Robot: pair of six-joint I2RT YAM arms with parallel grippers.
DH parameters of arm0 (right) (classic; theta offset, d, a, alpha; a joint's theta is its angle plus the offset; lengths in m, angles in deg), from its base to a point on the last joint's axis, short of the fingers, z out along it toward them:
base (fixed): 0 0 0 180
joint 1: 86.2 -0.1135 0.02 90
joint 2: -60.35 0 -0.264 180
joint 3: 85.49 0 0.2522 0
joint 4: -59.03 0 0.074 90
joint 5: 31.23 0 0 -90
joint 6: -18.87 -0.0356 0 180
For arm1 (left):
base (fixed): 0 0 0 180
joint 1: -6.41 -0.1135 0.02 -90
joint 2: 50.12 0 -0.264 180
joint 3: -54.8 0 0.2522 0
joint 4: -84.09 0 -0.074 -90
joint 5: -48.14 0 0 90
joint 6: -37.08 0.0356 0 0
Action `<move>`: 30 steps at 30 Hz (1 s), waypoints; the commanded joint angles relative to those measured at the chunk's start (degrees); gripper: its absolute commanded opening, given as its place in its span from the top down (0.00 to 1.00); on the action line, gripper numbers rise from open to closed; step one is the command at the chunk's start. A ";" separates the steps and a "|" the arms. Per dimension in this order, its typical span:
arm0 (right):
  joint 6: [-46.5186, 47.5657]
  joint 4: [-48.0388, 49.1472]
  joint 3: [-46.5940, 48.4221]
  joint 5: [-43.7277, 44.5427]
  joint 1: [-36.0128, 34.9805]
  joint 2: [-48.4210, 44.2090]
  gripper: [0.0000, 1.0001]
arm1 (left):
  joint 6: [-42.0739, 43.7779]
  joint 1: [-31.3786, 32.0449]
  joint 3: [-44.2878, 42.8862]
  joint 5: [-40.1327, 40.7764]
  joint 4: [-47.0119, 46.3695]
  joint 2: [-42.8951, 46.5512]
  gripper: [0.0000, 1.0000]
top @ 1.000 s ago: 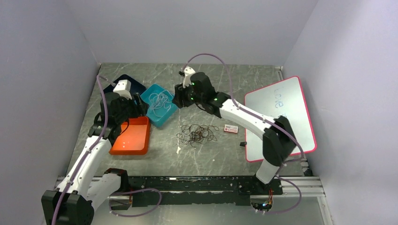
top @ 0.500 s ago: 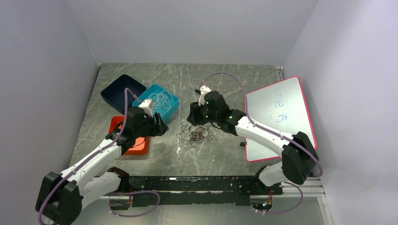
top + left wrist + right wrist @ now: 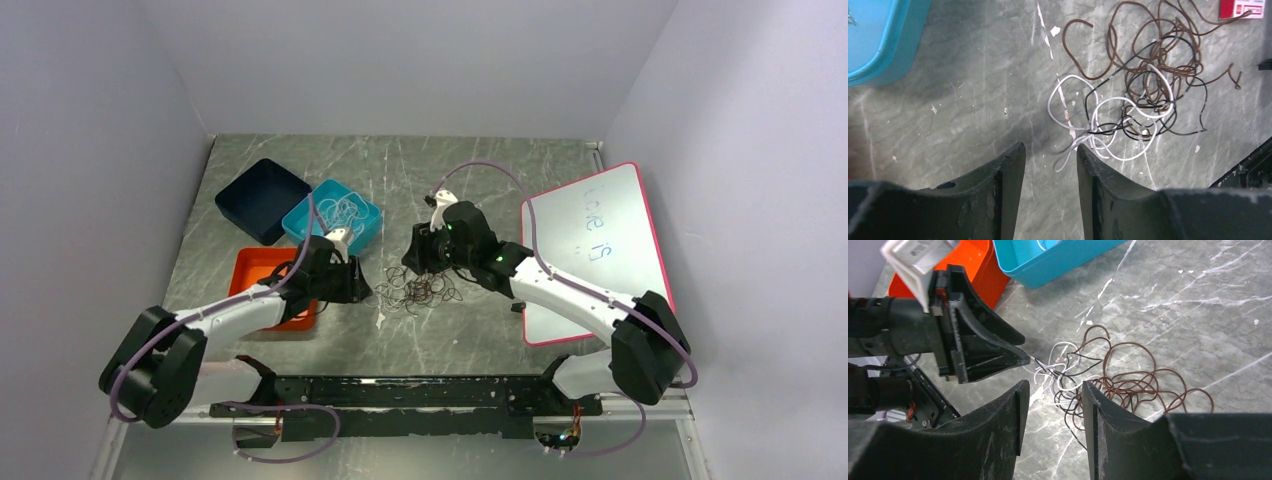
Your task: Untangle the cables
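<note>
On the left of the desk (image 3: 380,160) sit the orange tray (image 3: 255,272) and the teal bin (image 3: 365,235), which has whitish wires in it. The tray is under the left arm and the bin just behind it, so a broad sweep back with a strand could clip a rim or drag wire across them.

The left gripper (image 3: 1048,150) is low over the desk, jaws apart and nothing between them, its tips right at the near edge of the cables (image 3: 420,288). The cables lie as one loose tangle of white, black and brown strands in the middle of the desk, between the two arms. The white loops nearest this gripper cross black ones; closing there could pinch two colours at once, and pulling would then tighten the knot rather than free a strand. A single hair-thin wire might equally slip out of the jaws.

The right gripper (image 3: 1053,385) is also parted and empty, poised above the tangle's far side and facing the left one closely. If both close in, fingers may collide; if both pull on linked strands, the whole bundle may lift. Springy ends could flick rightward onto the whiteboard (image 3: 600,240).
</note>
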 commanded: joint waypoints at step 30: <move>4.09 20.78 -12.41 -0.84 0.04 -11.50 0.46 | 11.92 1.13 -11.01 1.43 11.57 2.76 0.93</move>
